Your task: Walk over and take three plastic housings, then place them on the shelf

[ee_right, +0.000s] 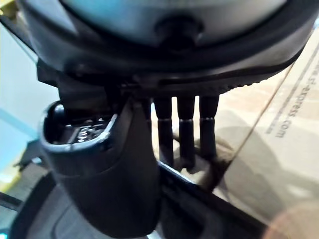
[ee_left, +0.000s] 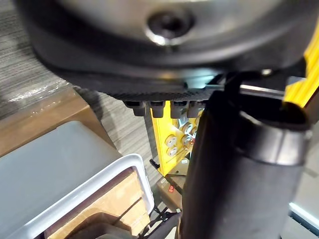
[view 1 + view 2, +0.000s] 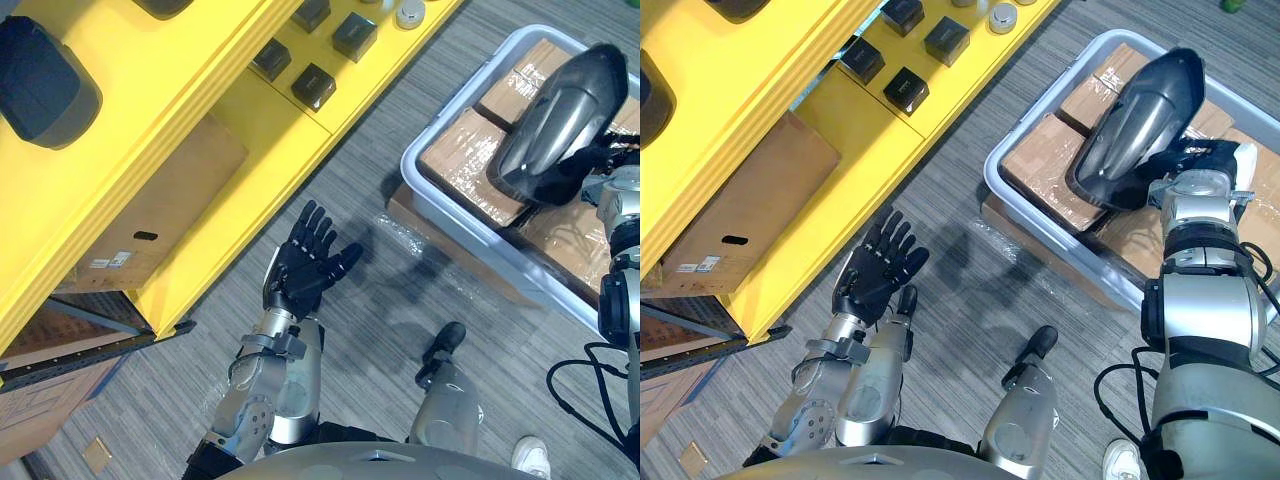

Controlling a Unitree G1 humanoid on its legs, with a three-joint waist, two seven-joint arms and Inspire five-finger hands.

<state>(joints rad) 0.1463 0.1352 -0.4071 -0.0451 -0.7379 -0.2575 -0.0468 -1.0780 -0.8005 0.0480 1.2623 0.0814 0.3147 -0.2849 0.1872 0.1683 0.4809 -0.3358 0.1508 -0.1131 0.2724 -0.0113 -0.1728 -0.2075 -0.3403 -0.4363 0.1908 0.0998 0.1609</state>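
The plastic housing [image 3: 1140, 125] is dark grey, smooth and curved like a shell. It sits on top of the boxes, with my right hand [image 3: 1188, 160] closing on its edge, I think. I reach over the grey bin [image 3: 410, 165] to grasp it. My left hand [image 3: 305, 265] is wide open and empty, near the yellow shelf [image 3: 250, 130].

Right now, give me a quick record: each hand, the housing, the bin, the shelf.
right hand: closing on housing, over the bin
housing: dark, tilted, resting on the boxes
left hand: open, palm down, holding nothing, beside the shelf
bin: grey, holds wrapped cardboard boxes
shelf: yellow; second housing lies on it
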